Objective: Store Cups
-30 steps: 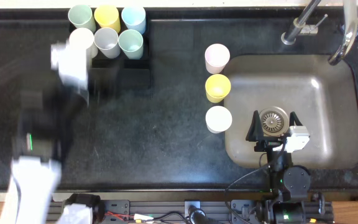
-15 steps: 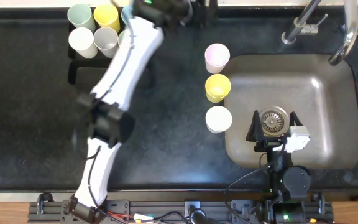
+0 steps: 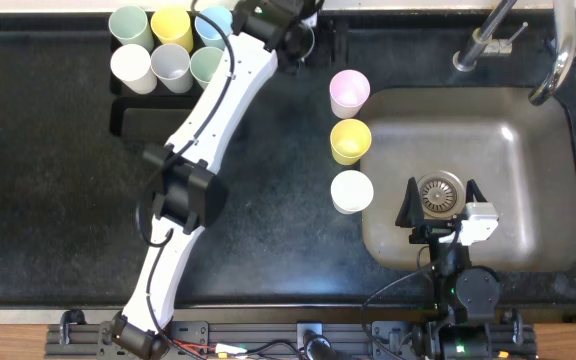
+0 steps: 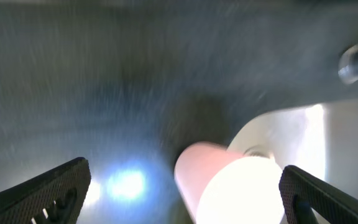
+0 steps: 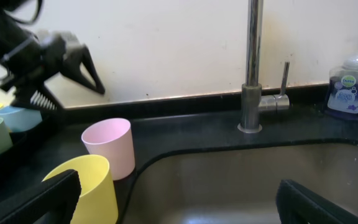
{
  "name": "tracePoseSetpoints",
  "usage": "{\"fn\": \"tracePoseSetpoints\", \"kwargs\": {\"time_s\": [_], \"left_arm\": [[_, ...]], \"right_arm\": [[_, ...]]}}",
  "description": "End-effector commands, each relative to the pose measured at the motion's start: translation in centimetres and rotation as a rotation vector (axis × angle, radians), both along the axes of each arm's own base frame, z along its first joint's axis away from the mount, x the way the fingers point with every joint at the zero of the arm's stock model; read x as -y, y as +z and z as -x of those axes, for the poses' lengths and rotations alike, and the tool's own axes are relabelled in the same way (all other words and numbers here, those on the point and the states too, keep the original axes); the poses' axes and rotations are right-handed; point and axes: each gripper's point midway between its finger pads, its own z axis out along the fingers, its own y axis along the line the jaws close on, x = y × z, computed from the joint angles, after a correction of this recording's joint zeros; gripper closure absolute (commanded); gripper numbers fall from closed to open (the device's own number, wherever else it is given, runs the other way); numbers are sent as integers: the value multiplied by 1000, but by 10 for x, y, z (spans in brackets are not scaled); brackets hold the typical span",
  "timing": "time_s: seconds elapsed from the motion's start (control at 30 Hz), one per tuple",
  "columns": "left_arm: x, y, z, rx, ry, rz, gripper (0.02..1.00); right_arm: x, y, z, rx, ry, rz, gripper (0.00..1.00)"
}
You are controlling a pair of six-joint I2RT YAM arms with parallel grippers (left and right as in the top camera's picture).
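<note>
Three loose cups stand in a row on the dark counter beside the sink: a pink cup (image 3: 349, 92), a yellow cup (image 3: 350, 140) and a white cup (image 3: 351, 191). My left gripper (image 3: 313, 30) is at the back of the counter, just left of the pink cup (image 4: 229, 186). It is open, and the cup lies ahead of it and off to one side. My right gripper (image 3: 436, 205) hangs open over the sink, holding nothing, and faces the faucet, with the pink cup (image 5: 109, 146) and the yellow cup (image 5: 86, 186) off to its left.
A black rack (image 3: 118, 110) at the back left holds several cups, partly covered by the left arm. The steel sink (image 3: 528, 170) takes up the right side. Behind it stand a faucet (image 5: 252, 68) and a soap bottle (image 5: 352, 87).
The left arm has swung from the left side of the counter, past the rack, up to the back middle near the pink cup. The right arm has stayed still.
</note>
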Motion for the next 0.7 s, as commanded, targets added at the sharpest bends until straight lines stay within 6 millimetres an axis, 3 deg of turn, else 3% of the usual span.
{"fn": "tracePoseSetpoints", "kwargs": {"time_s": [0.03, 0.27, 0.47, 0.6, 0.67, 0.7], "left_arm": [[5, -19, 14, -70, 4, -33, 20], [9, -23, 20, -78, -5, -47, 20], [9, -43, 20, -110, -4, -68, 20], [9, -47, 20, -115, -5, -71, 25], [9, -47, 20, -116, -5, -71, 130], [9, -47, 20, -115, -5, -71, 476]], "right_arm": [[0, -4, 0, 0, 3, -4, 3], [0, -4, 0, 0, 3, -4, 5], [0, -3, 0, 0, 3, -4, 3], [0, -4, 0, 0, 3, -4, 5], [0, -3, 0, 0, 4, -4, 5], [0, -3, 0, 0, 3, -4, 5]]}}
